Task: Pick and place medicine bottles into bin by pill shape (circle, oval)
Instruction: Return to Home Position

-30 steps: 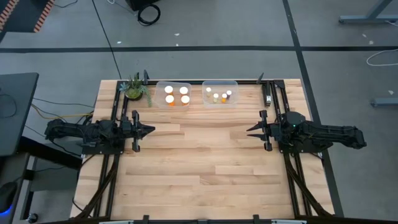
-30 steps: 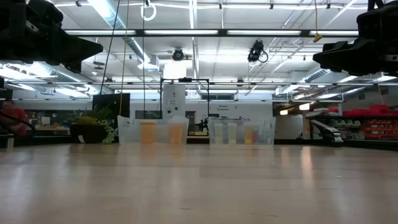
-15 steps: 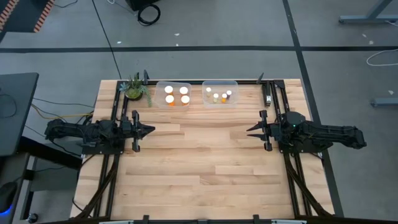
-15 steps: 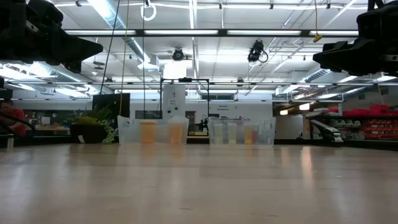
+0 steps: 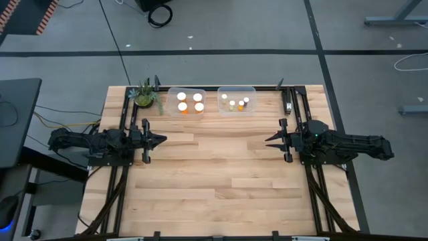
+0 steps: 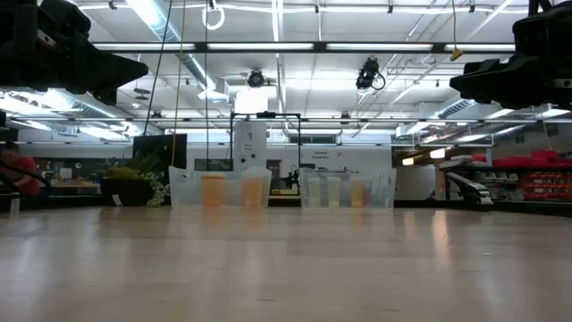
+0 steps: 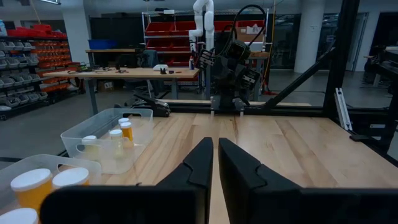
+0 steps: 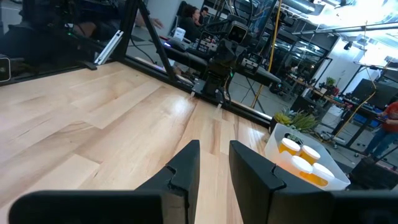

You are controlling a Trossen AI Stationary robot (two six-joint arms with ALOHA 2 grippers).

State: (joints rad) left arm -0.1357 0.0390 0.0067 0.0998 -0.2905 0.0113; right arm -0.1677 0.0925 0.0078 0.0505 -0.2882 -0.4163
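Apparently finished: all 8 small round medicine bottles (image 5: 182, 96) sit in 2 clear plastic bins (image 5: 235, 88); left jaws almost closed, right jaws slightly parted, both empty

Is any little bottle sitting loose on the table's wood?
No, the high view shows the orange bottles in the left bin and the small bottles in the right bin, none outside.
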